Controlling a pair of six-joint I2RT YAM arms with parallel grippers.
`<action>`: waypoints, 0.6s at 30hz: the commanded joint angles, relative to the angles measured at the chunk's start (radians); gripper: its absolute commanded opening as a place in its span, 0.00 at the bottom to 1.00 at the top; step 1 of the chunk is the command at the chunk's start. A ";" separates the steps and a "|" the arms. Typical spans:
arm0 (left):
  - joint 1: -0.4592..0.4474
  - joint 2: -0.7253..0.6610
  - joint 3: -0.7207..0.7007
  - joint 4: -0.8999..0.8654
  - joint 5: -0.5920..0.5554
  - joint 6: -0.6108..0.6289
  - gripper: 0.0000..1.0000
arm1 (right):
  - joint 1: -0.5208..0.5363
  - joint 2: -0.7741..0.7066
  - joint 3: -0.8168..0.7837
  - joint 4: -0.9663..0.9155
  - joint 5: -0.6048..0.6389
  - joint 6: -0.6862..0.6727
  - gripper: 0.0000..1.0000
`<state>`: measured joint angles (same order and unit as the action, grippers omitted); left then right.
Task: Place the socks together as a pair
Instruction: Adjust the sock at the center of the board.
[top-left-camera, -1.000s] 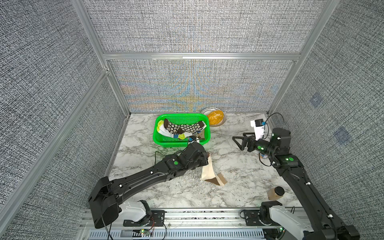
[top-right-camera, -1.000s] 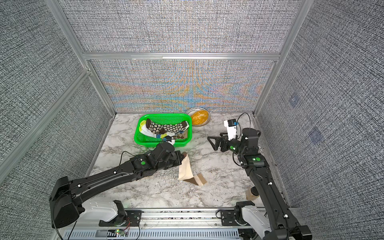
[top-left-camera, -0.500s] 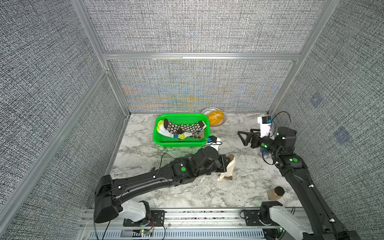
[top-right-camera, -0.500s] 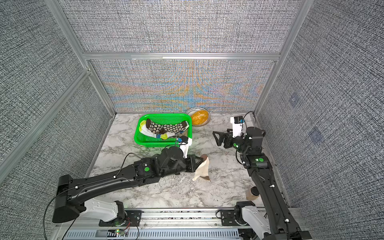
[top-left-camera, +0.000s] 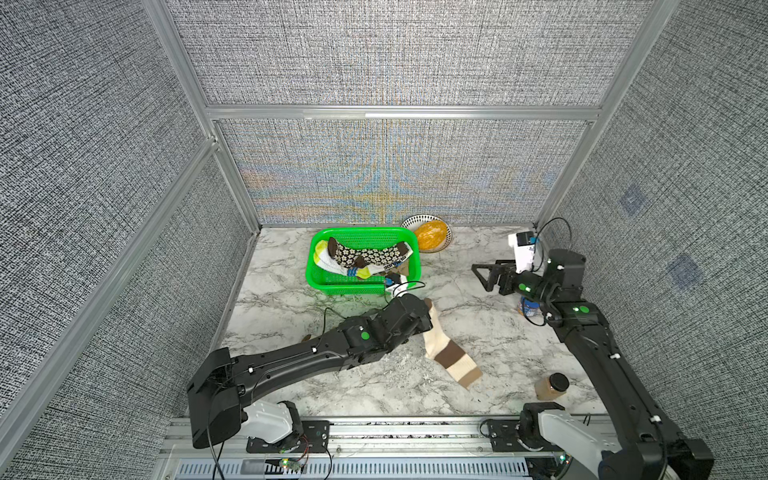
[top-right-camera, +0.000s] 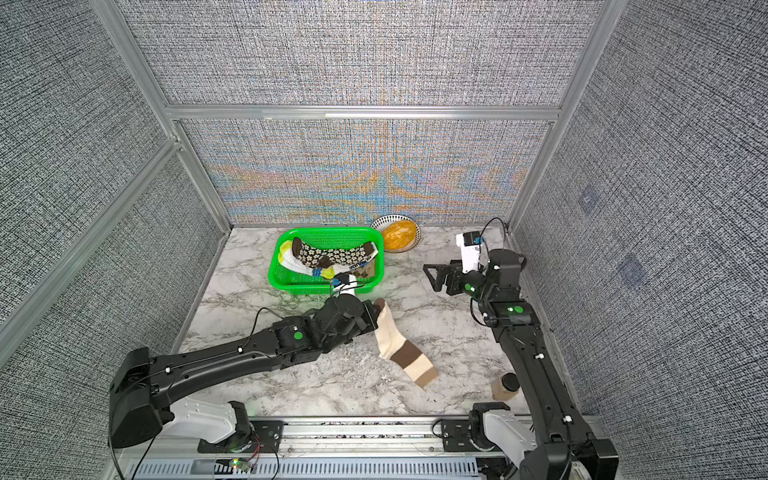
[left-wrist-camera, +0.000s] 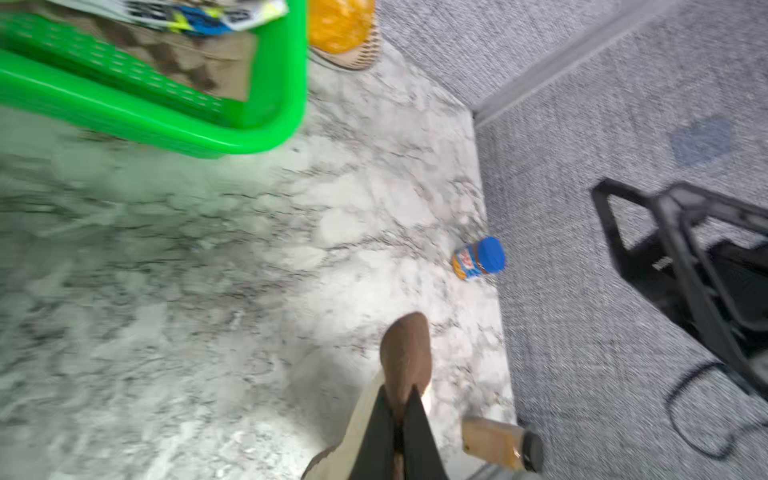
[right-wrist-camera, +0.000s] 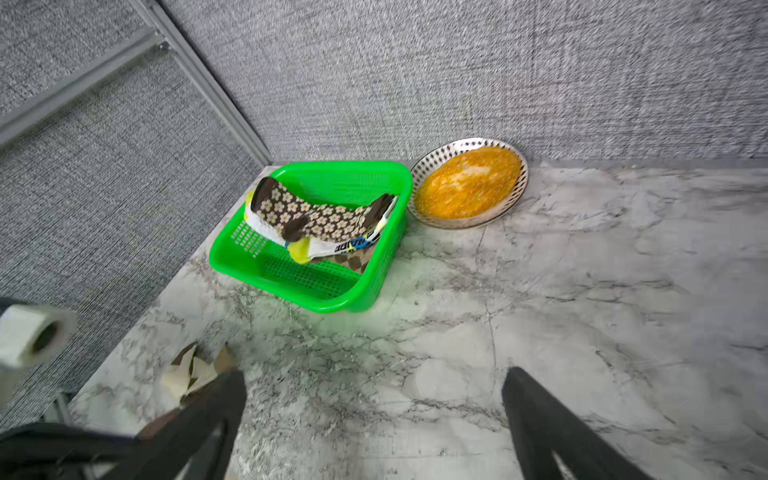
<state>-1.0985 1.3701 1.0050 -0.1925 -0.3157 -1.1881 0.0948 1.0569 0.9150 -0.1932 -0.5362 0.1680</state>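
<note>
At bench (top-left-camera: 503, 332) centre, left fingers (left-wrist-camera: 419, 444) clamped banded sock (top-left-camera: 446, 351) by brown toe, grip barely visible in both top views; right fingers (right-wrist-camera: 548, 419) gaped wide.

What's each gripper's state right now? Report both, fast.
Left gripper: closed, holding the cream brown-banded sock.
Right gripper: open, holding nothing.

The scene is brightly, evenly lit. The left wrist view is smeared by motion blur; the back wall (top-left-camera: 395, 174) is banded by moiré.
</note>
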 joint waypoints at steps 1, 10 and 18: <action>0.049 -0.031 -0.070 -0.045 -0.047 -0.056 0.00 | 0.086 0.027 -0.013 0.001 0.028 -0.018 0.98; 0.086 -0.117 -0.327 -0.126 -0.144 -0.147 0.00 | 0.390 0.094 -0.225 0.109 0.202 0.111 0.98; 0.098 -0.250 -0.402 -0.355 -0.212 -0.179 0.72 | 0.609 0.254 -0.261 0.154 0.344 0.215 0.98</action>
<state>-1.0023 1.1591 0.5869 -0.4229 -0.4736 -1.3621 0.6605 1.2755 0.6426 -0.0834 -0.2787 0.3389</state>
